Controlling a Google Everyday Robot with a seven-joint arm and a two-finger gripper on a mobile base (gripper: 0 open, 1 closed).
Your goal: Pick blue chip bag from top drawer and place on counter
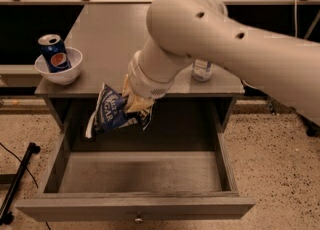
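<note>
Grips bag [110, 114] in pincer [134, 105], just above near edge of tabletop [110, 39]; risks snagging there, dropping into drawer [140, 175].

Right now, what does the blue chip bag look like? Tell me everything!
The blue chip bag is dark blue and crinkly, with white lettering and a white edge. It looks like thin foil. It hangs tilted in the air, above the floor of the open top drawer and about level with the front edge of the counter. Only the gripper touches it, pinching it near the top.
</note>
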